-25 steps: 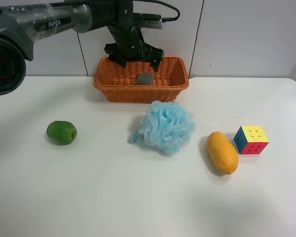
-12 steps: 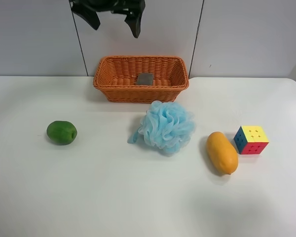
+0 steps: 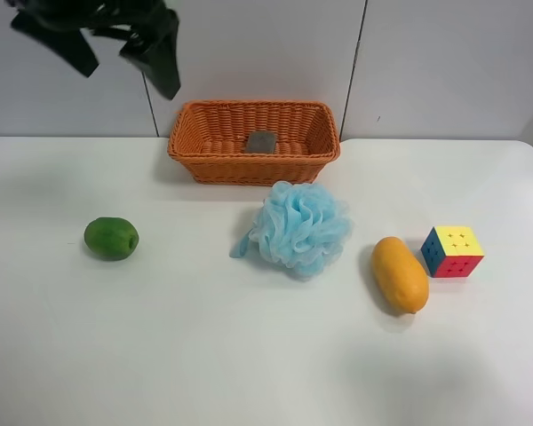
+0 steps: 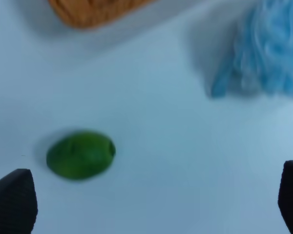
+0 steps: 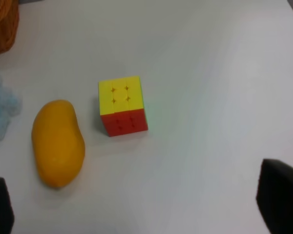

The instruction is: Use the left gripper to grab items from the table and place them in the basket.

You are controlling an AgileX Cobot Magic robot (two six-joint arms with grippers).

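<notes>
My left gripper point(image 3: 117, 55) hangs open and empty high above the table's back left, to the left of the orange wicker basket point(image 3: 249, 169). The flat grey block point(image 3: 261, 141) lies inside the basket. In the left wrist view the open left gripper point(image 4: 151, 202) looks down on the green round fruit point(image 4: 80, 154), with the blue mesh pouf point(image 4: 268, 53) and a basket corner point(image 4: 93, 9) further off. The green fruit point(image 3: 111, 238) lies on the table at the exterior high view's left. My right gripper point(image 5: 139, 202) is open and empty.
The blue pouf point(image 3: 300, 226) lies just in front of the basket. The orange mango point(image 3: 399, 273) and the puzzle cube point(image 3: 452, 251) lie side by side at the exterior high view's right; both show in the right wrist view, mango point(image 5: 57, 142) and cube point(image 5: 122, 105).
My left gripper has risen from over the basket and swung away to the exterior high view's left, open. The grey block stays in the basket.
</notes>
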